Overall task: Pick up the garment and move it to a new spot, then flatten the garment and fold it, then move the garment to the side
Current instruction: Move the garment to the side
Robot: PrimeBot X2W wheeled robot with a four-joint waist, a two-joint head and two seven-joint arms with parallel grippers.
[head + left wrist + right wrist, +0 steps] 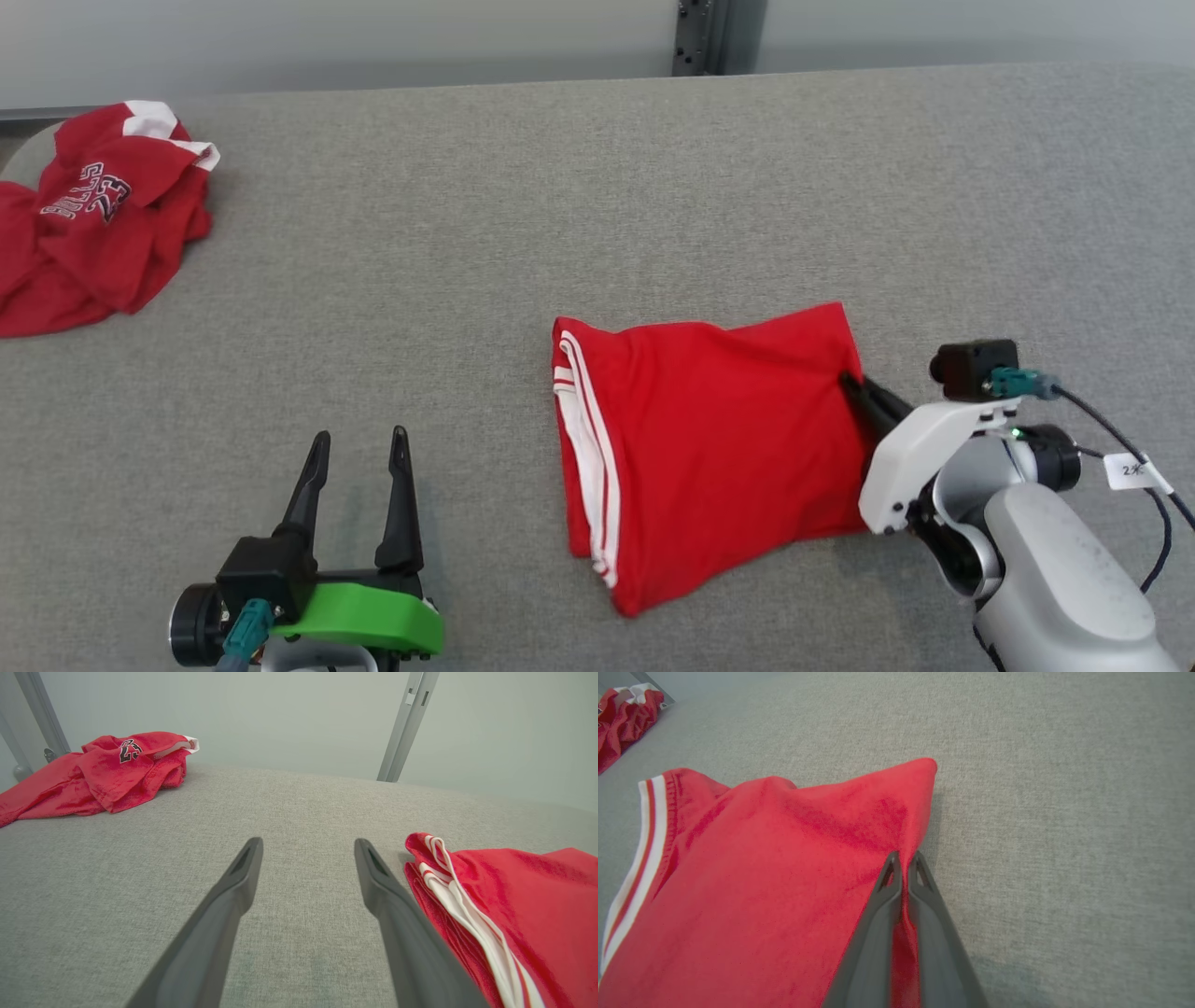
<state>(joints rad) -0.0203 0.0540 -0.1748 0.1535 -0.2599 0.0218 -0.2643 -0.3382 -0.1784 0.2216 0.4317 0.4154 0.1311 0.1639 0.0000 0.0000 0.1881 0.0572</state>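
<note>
Grey upholstered table: folded red garment centre-right, right gripper clenched on its right edge; left gripper spread wide, idle beside it; crumpled red jersey far left. Suggested handling: slide low, slowly, keeping folds stacked.

Two red garments are counted: the folded garment near the right, the crumpled garment at the far left. Two grippers are counted: the left gripper and the right gripper. One grey table is seen beneath them all.
</note>
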